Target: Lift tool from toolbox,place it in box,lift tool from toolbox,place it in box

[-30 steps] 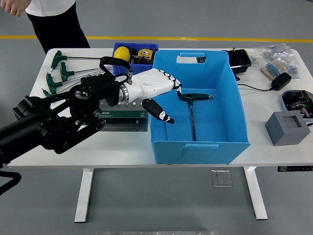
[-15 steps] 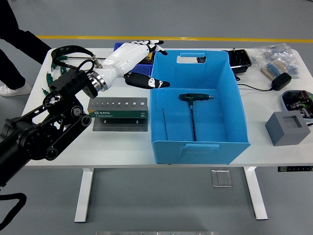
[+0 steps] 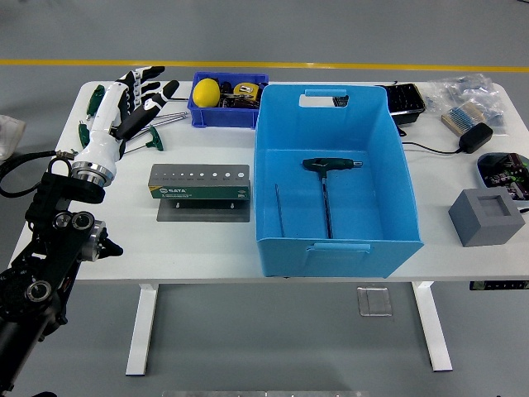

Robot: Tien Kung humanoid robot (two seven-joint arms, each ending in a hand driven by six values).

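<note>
White table point(image 3: 124, 236) holds everything. Biggest item is the blue box point(image 3: 337, 248), well off to the hand's right. It now has a T-handle tool point(image 3: 328, 169) lying on its floor and a thin rod point(image 3: 278, 211) flat beside it, so that drop looks done. A second ago the left hand point(image 3: 132, 95) was over the box with the tool already lying on the box floor. Half a second ago it was already out, crossing above the blue bin. Now it has swung all the way back to the far left corner of the table.

Hand state: fingers spread and loosely extended, holding nothing, palm side hard to read. It hovers over the green-handled T-wrenches point(image 3: 151, 137), which lie just beneath and beside the fingers. I can't tell whether it touches any.

Tool rack point(image 3: 199, 184), grey with a green label strip, sits below and to the right of the hand, between hand and box, untouched. Small blue bin point(image 3: 223, 103) with yellow item and clutter is just right of the fingertips, against the box's far left corner. Grey block point(image 3: 486, 215) and the rest of the clutter are far right, past the box, and irrelevant.

Meaning: one placement is complete, hand empty and back at the tool supply. Likely next step is picking another T-wrench for the second lift. Fingers would need to close around a handle, and no grip is formed yet. Right arm not in view.
</note>
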